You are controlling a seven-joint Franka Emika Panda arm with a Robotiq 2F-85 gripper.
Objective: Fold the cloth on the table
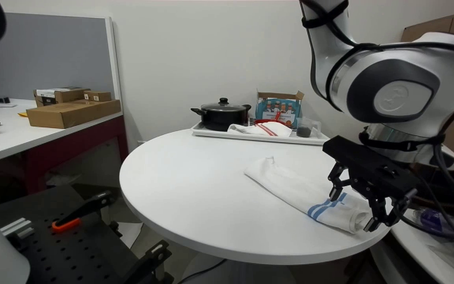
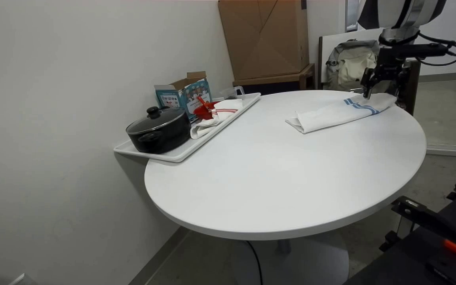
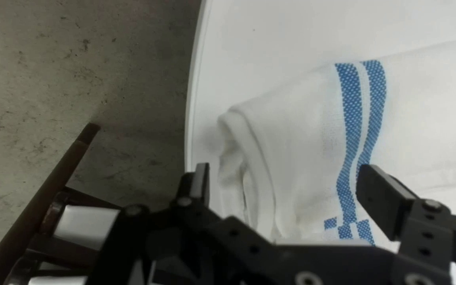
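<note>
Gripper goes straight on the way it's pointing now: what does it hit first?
Most likely the cloth, at its blue-striped end: the open gripper points down at it. One finger may land past the end, on the table; the gap below is hard to judge.

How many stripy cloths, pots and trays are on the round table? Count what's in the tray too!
Stripy cloths: 2, the blue-striped cloth and the red-striped cloth
Pots: 1, the black pot
Trays: 1, the white tray
Total: 4
</note>
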